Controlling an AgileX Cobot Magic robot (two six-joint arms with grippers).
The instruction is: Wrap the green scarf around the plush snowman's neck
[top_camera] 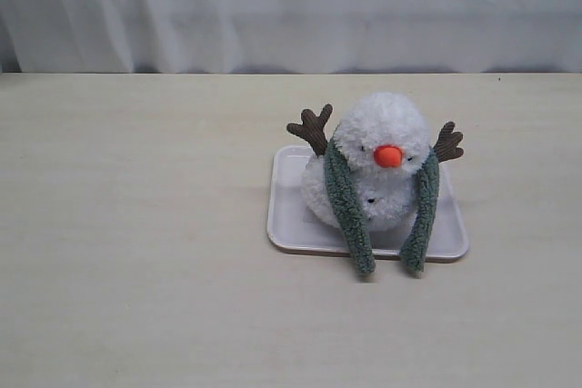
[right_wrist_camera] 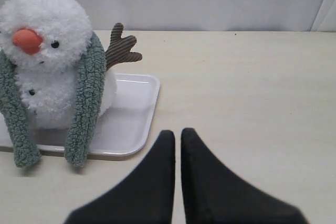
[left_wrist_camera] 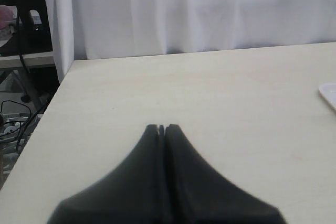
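The plush snowman (top_camera: 382,147) sits on a white tray (top_camera: 291,224), facing the front, orange nose and brown twig arms showing. The green scarf (top_camera: 350,206) lies over the back of the neck; both ends hang down the front and reach past the tray's front rim. In the right wrist view the snowman (right_wrist_camera: 47,40) and scarf (right_wrist_camera: 86,108) are near, off to one side of my right gripper (right_wrist_camera: 178,134), which is shut and empty over bare table. My left gripper (left_wrist_camera: 161,127) is shut and empty, far from the snowman. Neither gripper shows in the exterior view.
A white curtain (top_camera: 291,6) hangs behind the beige table (top_camera: 136,224). In the left wrist view the table's side edge (left_wrist_camera: 50,103) drops off to cables and a shelf, and a corner of the tray (left_wrist_camera: 328,94) shows at the frame's edge.
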